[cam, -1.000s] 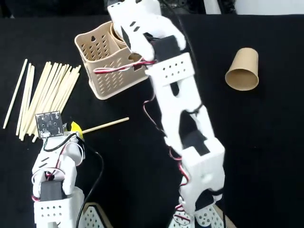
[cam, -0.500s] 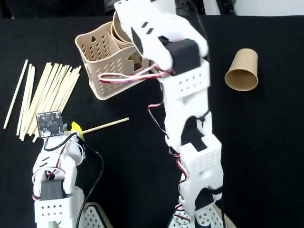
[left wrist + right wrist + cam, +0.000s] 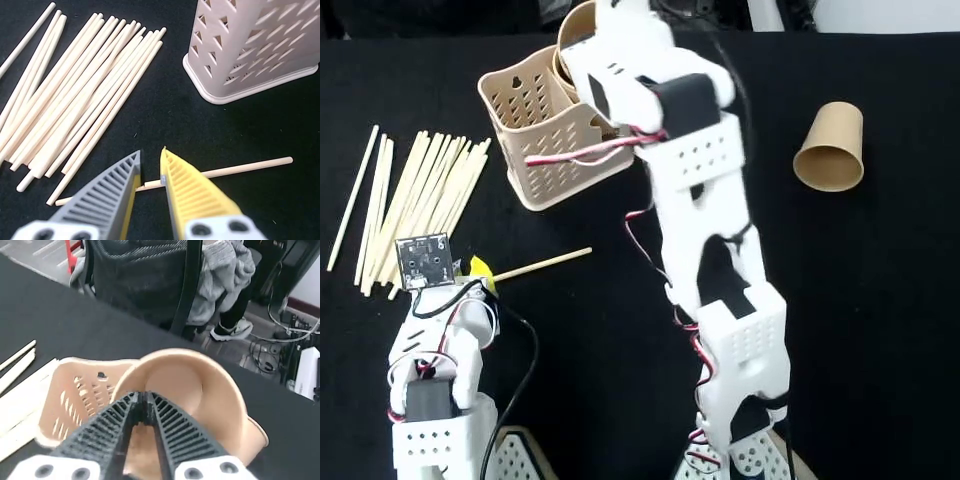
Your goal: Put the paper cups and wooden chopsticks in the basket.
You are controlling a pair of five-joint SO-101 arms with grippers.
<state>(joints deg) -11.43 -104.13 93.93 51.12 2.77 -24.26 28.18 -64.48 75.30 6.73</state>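
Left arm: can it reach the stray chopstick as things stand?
Likely yes. The left gripper is nearly shut, and the lone chopstick shows between its fingers. The chopstick pile and basket lie clear of it.

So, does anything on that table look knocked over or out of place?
One paper cup lies tipped on its side, well apart from the basket. A single chopstick lies away from the chopstick pile, inside the nearly shut left gripper. The second cup, pinched by the right gripper, looks undamaged.
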